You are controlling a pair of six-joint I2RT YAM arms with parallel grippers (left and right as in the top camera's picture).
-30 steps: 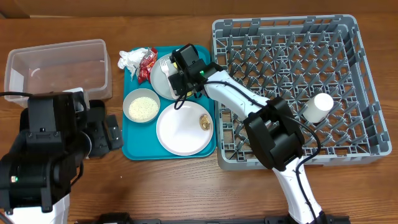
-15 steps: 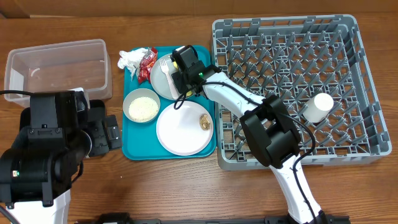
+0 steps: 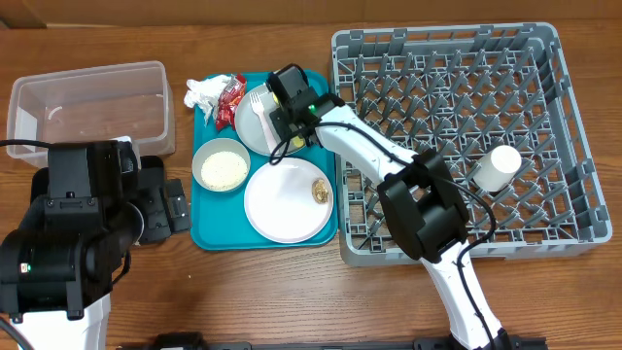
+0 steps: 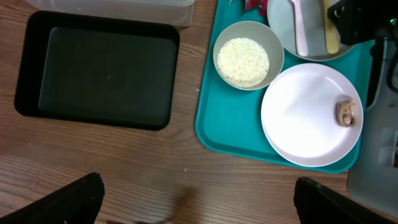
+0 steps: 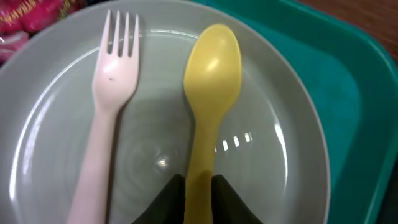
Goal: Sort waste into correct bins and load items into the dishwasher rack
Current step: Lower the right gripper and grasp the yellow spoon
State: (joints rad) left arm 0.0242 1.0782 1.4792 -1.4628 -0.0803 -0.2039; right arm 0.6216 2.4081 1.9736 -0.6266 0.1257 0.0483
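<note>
R gripper (image 5: 199, 194): jaws narrow, over handle of yellow spoon (image 5: 212, 62), not yet gripping it. Spoon lies on grey-blue plate (image 5: 280, 168) beside white fork (image 5: 115, 68); plate sits on teal tray (image 5: 354, 93). L gripper (image 4: 199, 202): jaws fully apart, empty, near black tray (image 4: 99, 74).

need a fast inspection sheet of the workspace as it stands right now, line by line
surface: wooden table, with a teal tray on it
job's things: fork and yellow spoon side by side on grey-blue plate; bowl of rice and white plate with brown morsel on the teal tray; napkin and red wrapper at its far left corner; clear tub and empty black tray to its left; cup in rack
clutter: nothing seen
grippers: right gripper part open over the spoon's handle; left gripper open, empty
cables: black cable at the table's left edge
surroundings: nothing seen
</note>
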